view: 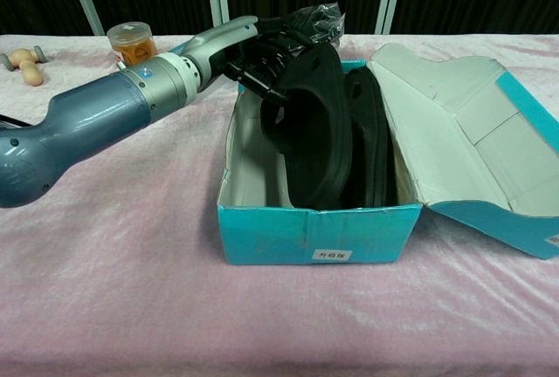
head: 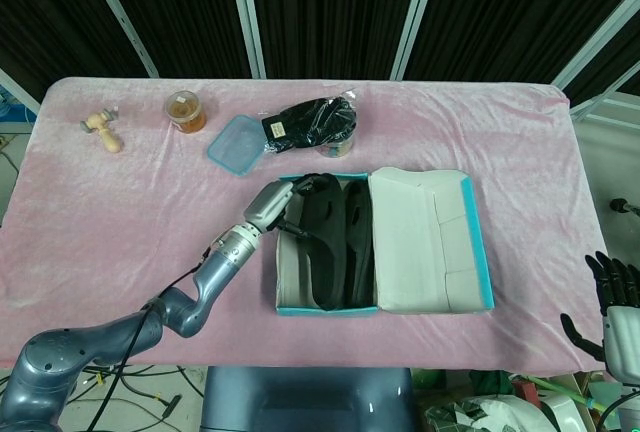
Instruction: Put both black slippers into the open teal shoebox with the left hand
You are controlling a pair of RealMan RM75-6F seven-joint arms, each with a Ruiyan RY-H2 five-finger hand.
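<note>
Bright, even overhead light; soft shadows, sharp focus, dark backdrop.

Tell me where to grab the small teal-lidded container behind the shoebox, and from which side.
Judging by its pose, take the container from above, fingers across its two long edges. It lies flat with its lid up, the left side is free cloth, and the black bagged bundle crowds its right edge, so approach with the left hand from the left.

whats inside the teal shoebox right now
Two black slippers stand side by side in the teal shoebox: the left slipper, gripped at its far end by the left hand, and the right slipper beside the lid. The floor beneath them is hidden.
</note>
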